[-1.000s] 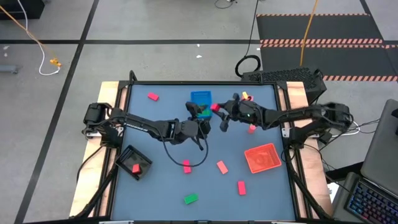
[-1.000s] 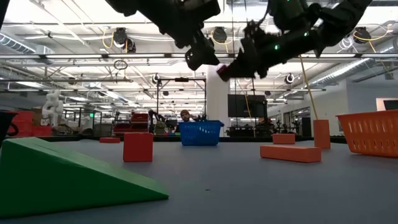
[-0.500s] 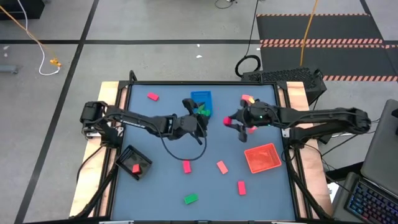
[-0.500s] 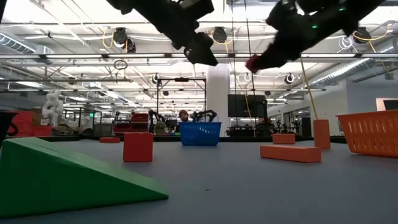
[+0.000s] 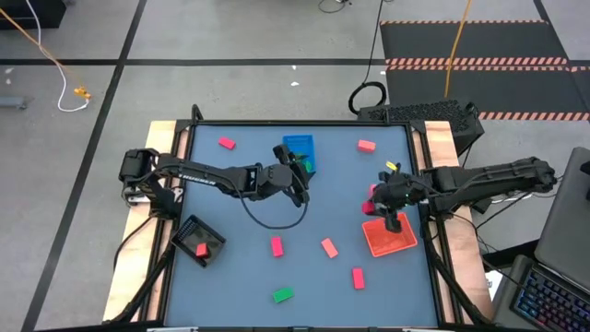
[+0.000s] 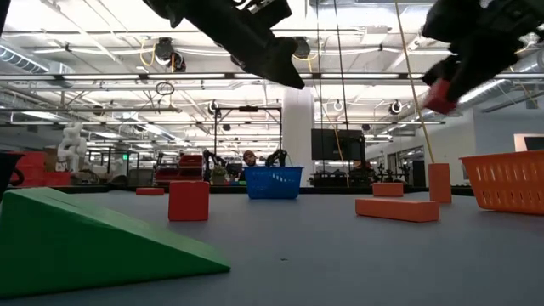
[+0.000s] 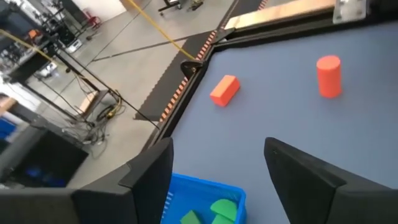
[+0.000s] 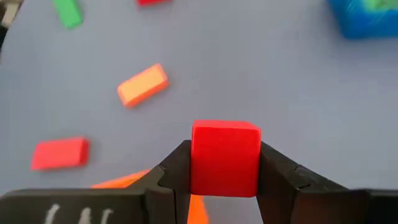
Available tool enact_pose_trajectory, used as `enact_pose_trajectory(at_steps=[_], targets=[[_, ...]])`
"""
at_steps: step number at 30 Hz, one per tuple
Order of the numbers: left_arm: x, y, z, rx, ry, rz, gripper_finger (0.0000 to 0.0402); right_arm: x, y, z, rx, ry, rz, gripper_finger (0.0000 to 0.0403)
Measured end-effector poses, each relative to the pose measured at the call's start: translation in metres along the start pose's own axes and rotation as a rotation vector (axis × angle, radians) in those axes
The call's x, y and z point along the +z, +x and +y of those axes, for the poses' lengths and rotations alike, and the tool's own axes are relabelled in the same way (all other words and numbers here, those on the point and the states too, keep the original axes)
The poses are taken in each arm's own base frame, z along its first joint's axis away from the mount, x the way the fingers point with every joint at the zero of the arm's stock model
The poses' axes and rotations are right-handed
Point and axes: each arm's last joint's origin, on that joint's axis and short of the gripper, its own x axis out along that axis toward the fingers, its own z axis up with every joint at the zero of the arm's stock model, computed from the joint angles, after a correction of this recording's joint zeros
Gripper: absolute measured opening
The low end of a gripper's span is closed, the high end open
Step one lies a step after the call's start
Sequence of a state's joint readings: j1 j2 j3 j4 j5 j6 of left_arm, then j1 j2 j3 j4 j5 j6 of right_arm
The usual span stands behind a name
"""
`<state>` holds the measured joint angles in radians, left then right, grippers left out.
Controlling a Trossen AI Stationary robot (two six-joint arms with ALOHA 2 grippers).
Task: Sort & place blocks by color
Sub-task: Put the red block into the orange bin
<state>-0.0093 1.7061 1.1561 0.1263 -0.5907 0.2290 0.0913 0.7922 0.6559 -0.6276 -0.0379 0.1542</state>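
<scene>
A red block (image 8: 225, 149) hangs above the table at the far left corner of the orange-red tray (image 5: 396, 242), with my right gripper (image 5: 376, 197) shut on it. Near the table's far middle, my left gripper (image 5: 297, 181) stands open and holds nothing, just on the near side of the blue tray (image 5: 297, 146). Green blocks (image 7: 211, 210) lie in that tray. Loose blocks lie flat on the table: pink (image 5: 226, 143), salmon (image 5: 366, 145), pink (image 5: 277, 246), salmon (image 5: 328, 246), red (image 5: 358, 277) and green (image 5: 282, 295). My right gripper pinches the red block by two opposite side faces (image 8: 195, 163), one finger on each. The fingers slant down, coming from the table's right side. The block is lifted clear of the table and sits square between the fingers, its front face showing.
A black tray (image 5: 189, 231) at the near left holds a red block (image 5: 203, 249). In the low view a green wedge (image 6: 93, 238) lies close to the camera, with a red cube (image 6: 189, 200) behind it. A dark cable (image 5: 272, 221) loops below the left arm.
My right gripper has carried the red block from beside the blue tray toward the table's right and near edges, as far as the orange-red tray's corner, tipping more downward and staying shut on the block. My left gripper has stayed by the blue tray.
</scene>
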Motion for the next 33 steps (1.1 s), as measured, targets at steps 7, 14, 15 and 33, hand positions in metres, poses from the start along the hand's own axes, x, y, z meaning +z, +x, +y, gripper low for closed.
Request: enact_pose_trajectory(at_steps=[7, 14, 15, 33], targets=[[0.001, 0.000, 0.000, 0.002, -0.080, -0.010, 0.0250, -0.010, 0.000, 0.016, 0.139, 0.041, 0.117, 0.0118], [0.002, -0.001, -0.002, -0.047, -0.137, -0.019, 0.0249, -0.025, -0.002, 0.021, 0.121, 0.121, 0.262, 0.0120], [0.001, 0.000, -0.002, -0.075, -0.153, -0.022, 0.0249, -0.026, -0.002, 0.021, 0.116, 0.140, 0.272, 0.0124], [0.001, 0.007, 0.007, -0.391, -0.209, -0.067, 0.0237, -0.026, -0.003, 0.021, 0.104, 0.225, 0.286, 0.0202]])
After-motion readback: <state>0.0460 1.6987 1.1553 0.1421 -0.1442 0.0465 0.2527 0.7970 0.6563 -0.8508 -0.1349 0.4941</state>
